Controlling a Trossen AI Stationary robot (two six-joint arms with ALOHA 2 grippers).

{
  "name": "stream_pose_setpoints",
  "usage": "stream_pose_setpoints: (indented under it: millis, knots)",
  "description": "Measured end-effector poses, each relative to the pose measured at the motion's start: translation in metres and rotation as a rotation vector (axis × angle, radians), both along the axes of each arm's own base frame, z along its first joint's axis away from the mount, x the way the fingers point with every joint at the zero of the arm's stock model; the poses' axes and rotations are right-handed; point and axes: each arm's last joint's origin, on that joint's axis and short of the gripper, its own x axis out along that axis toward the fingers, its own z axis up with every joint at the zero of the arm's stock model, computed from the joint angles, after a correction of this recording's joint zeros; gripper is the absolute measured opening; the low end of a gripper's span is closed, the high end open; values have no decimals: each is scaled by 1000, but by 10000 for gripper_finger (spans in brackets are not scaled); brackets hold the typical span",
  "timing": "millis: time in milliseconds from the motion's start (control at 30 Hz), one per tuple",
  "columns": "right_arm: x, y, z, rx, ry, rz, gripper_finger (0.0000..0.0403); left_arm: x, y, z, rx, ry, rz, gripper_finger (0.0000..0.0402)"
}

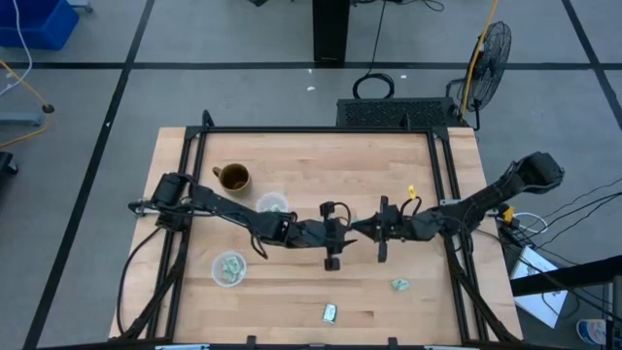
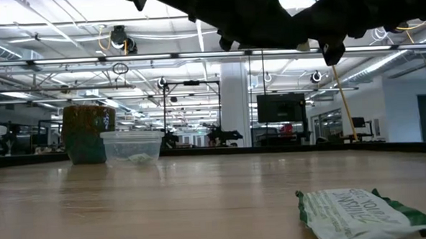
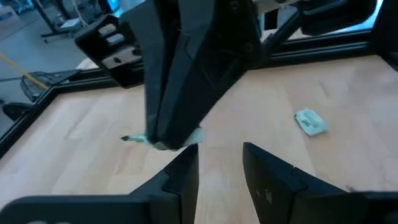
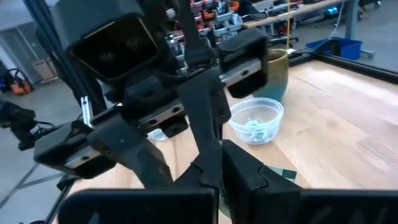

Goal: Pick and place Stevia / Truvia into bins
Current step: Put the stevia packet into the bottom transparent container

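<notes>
Both arms meet over the table's middle. My right gripper (image 1: 381, 233) (image 4: 221, 167) is shut on a pale green Stevia sachet (image 3: 194, 136), lifted off the table. My left gripper (image 1: 335, 238) (image 3: 219, 158) is open and faces it at close range, touching nothing. Two more sachets lie flat on the wood, one (image 1: 400, 284) (image 3: 310, 121) toward the near right and one (image 1: 329, 312) (image 2: 361, 214) by the near edge. Two clear cups hold sachets: one (image 1: 272, 204) (image 4: 255, 122) beside the mug, one (image 1: 229, 268) nearer the near left. My right gripper pinches the sachet between its two fingers, which point sideways toward my left gripper. The paper's ends (image 3: 134, 139) stick out on both sides of the fingertips (image 3: 168, 134), and a green edge (image 4: 277, 173) shows beside one finger. The sachet is lifted clear of the table.
A brown mug (image 1: 233, 177) (image 2: 89, 132) stands on the far left of the table, behind the cups. A small yellow item (image 1: 410, 192) is on the cable at my right wrist. A black frame (image 1: 321, 129) runs along the table's far side.
</notes>
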Motion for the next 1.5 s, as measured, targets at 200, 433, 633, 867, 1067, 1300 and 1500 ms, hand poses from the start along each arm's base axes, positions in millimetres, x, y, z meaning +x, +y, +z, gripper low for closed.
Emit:
stream_pose_setpoints:
  millis: [200, 433, 633, 867, 1067, 1300, 1500]
  knots:
    - [0, 1, 0, 1, 3, 20, 0, 1, 11, -2, -48, 8, 62, 131]
    - [0, 5, 0, 19, 11, 168, 0, -1, 17, -8, -20, 90, 49, 131]
    - [0, 6, -1, 5, 19, 190, 0, 2, 12, -2, -9, 32, -80, 131]
    - [0, 6, -1, -20, 19, 189, 0, 2, 10, -1, -7, 24, -83, 131]
    - [1, 2, -1, -44, 19, 174, 0, 2, 8, -2, -43, 30, -73, 131]
    - [2, -2, -1, -43, 19, 156, 0, -1, 5, -6, -35, 78, -80, 131]
    - [3, -2, -1, -43, 19, 157, 0, -1, 5, -6, -37, 72, -80, 131]
